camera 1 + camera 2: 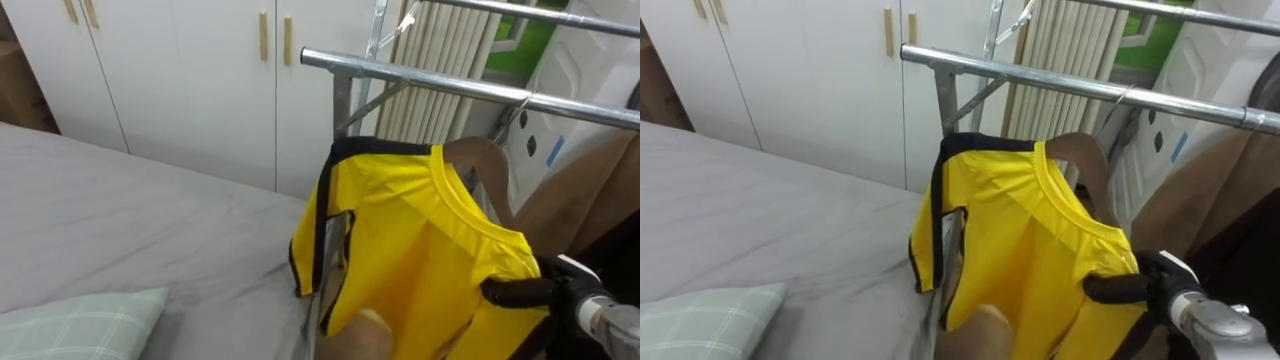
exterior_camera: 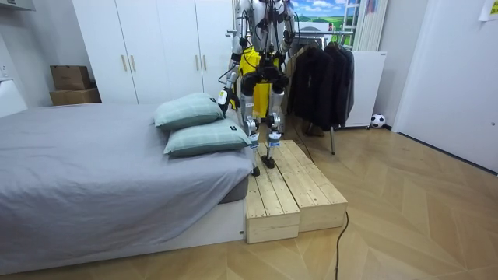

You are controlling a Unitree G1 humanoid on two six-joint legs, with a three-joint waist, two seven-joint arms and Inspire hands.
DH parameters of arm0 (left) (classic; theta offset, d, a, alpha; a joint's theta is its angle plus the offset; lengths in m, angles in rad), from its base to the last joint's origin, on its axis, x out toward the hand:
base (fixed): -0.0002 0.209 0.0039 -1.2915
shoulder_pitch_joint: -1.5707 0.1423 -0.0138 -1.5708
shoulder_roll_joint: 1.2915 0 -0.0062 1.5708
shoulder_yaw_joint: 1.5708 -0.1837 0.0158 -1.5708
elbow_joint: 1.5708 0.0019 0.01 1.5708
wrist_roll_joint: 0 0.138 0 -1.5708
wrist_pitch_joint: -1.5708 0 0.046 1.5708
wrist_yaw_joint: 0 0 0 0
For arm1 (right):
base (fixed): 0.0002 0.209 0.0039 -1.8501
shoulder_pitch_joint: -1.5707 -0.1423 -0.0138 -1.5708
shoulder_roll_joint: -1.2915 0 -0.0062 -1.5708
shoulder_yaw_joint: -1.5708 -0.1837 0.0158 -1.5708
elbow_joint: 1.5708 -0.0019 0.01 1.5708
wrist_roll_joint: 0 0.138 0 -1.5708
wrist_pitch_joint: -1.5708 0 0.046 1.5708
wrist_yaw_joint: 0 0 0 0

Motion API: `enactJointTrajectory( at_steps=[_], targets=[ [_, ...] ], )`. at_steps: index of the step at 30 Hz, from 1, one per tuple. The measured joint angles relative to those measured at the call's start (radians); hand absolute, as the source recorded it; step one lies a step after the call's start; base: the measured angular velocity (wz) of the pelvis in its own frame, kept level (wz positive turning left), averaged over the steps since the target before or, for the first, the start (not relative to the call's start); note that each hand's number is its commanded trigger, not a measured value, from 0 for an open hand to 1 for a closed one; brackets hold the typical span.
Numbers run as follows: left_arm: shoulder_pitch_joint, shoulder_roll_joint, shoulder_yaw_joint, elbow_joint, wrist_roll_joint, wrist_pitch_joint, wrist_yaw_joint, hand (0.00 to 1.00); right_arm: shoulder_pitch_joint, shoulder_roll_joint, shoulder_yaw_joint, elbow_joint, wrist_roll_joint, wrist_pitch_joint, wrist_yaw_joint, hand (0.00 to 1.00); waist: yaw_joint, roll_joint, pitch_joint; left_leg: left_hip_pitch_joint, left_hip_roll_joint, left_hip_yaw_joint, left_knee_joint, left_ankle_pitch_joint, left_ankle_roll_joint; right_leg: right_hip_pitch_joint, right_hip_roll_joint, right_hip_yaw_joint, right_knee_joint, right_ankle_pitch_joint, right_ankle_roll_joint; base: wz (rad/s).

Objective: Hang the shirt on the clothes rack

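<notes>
Lower yellow shirt (image 1: 415,245) cut off; hanger (image 1: 483,160) mostly hidden inside.

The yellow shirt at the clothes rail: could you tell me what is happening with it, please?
The robot stands on a wooden platform beside the grey bed, hanging laundry. Its right hand grips the shoulder of a yellow shirt with black trim, which sits on a wooden hanger. The hanger's hook reaches the silver metal rail; whether it has caught there I cannot tell.
</notes>
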Motion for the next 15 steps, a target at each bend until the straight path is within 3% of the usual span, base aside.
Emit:
enactJointTrajectory(
  at_steps=[10, 15],
  targets=[
    [0.000, 0.000, -0.019, 0.006, 0.000, 0.000, 0.004, 0.00, 0.021, 0.000, 0.003, 0.005, -0.007, -0.001, -0.033, 1.00, 0.001, 0.005, -0.0016, 0.006, 0.000, 0.000, 0.000, 0.000, 0.000, 0.007, 0.000, -0.001, 0.000, 0.000, 0.000, 0.00],
    [0.000, 0.000, -0.031, 0.006, 0.000, 0.004, 0.005, 0.00, 0.024, 0.004, 0.003, 0.041, -0.004, -0.013, -0.055, 1.00, -0.001, 0.017, 0.0013, 0.012, 0.001, -0.002, 0.001, 0.000, 0.000, 0.017, 0.000, -0.001, -0.006, 0.000, 0.000, 0.01]
  ],
)
